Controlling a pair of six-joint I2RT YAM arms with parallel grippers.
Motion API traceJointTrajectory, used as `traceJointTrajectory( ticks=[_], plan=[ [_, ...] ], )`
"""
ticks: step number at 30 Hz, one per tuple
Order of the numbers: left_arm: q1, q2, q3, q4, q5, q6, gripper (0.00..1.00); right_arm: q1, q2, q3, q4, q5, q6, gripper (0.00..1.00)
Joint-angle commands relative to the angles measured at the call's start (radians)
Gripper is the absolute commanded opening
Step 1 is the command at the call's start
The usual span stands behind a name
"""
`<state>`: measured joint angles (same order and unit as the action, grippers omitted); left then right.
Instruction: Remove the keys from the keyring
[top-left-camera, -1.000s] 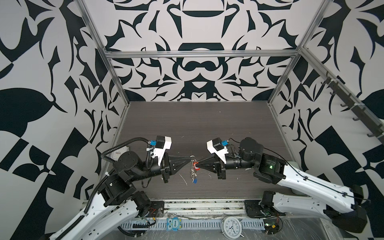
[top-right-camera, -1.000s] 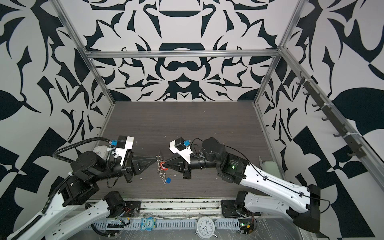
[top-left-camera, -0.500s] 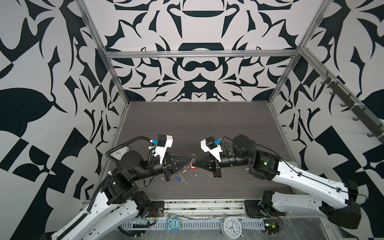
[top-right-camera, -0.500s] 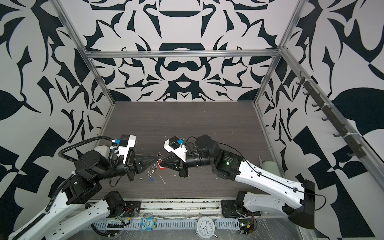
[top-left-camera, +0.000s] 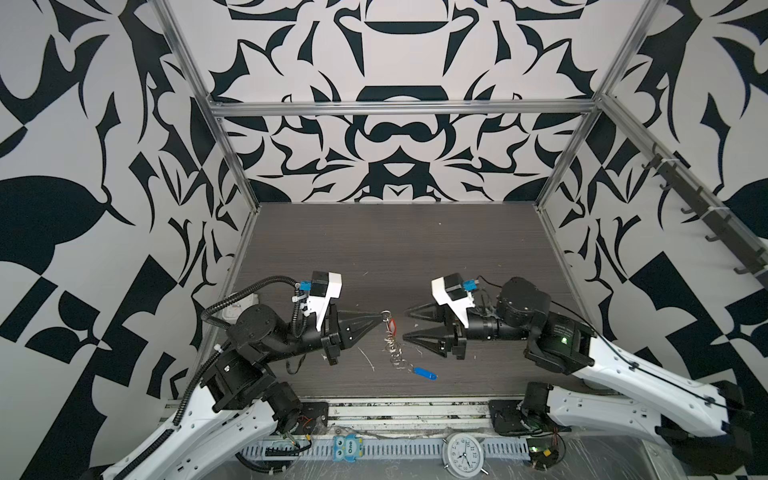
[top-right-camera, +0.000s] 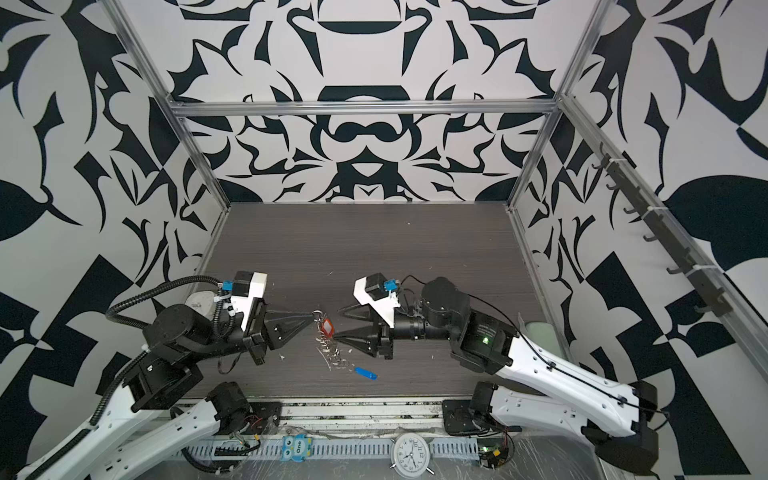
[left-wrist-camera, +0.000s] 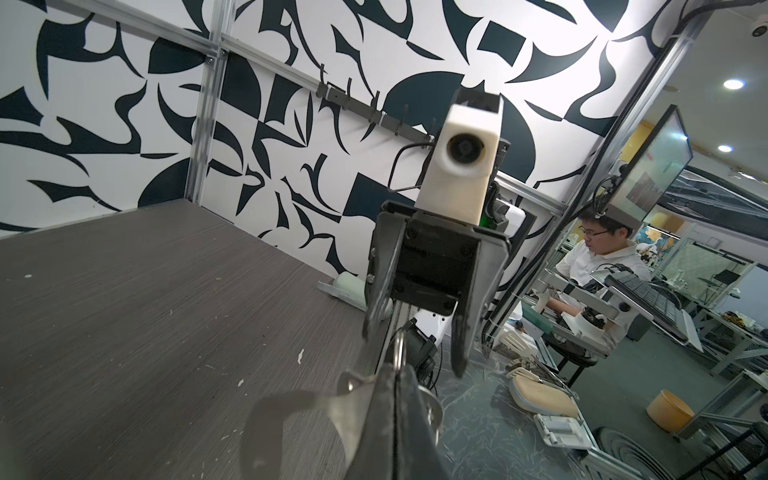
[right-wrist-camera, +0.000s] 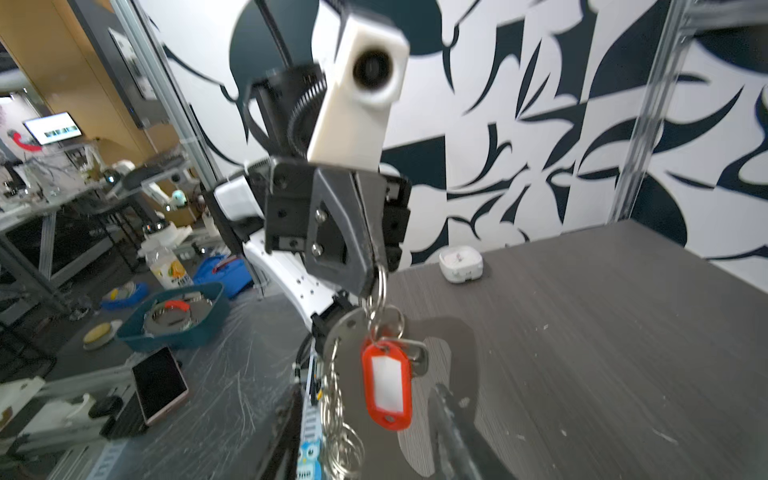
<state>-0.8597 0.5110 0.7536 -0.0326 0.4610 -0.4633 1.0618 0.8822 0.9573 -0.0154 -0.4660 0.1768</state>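
Fig.: my L gripper (top-left-camera: 379, 322), jaws together, clamps the top ring of the keyring (top-left-camera: 391, 347) above the table (top-left-camera: 374, 249) near its front edge, so the chain hangs free. The red-tag key (top-right-camera: 327, 328) dangles and the blue tag (top-left-camera: 424, 372) hangs at the chain's lower end. My R gripper (top-left-camera: 404, 325), jaws apart, sits just beside the chain, prob. to take a key.

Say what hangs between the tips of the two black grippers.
A red-orange oblong plastic tag and a chain of silver metal rings; both top views show it.
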Motion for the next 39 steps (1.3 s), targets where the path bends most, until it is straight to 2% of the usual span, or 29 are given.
traceJointTrajectory(
  ticks=[1, 8, 15, 19, 28, 39],
  plan=[
    [-0.002, -0.016, -0.014, 0.076, 0.013, 0.010, 0.00, 0.003, -0.008, -0.040, 0.184, 0.088, 0.081, 0.52],
    [-0.002, -0.027, -0.039, 0.120, 0.003, 0.000, 0.00, 0.004, 0.059, -0.081, 0.386, 0.110, 0.225, 0.51],
    [-0.002, -0.040, -0.057, 0.140, -0.013, -0.001, 0.00, 0.003, 0.082, -0.089, 0.450, 0.075, 0.261, 0.49],
    [-0.002, -0.041, -0.064, 0.147, -0.021, -0.002, 0.00, 0.003, 0.083, -0.083, 0.438, 0.062, 0.266, 0.47],
    [-0.002, -0.037, -0.065, 0.165, -0.034, -0.012, 0.00, 0.004, 0.093, -0.068, 0.414, 0.023, 0.269, 0.30],
    [-0.002, -0.030, -0.073, 0.172, -0.039, -0.023, 0.00, 0.004, 0.104, -0.058, 0.418, -0.010, 0.279, 0.27]
  ],
)
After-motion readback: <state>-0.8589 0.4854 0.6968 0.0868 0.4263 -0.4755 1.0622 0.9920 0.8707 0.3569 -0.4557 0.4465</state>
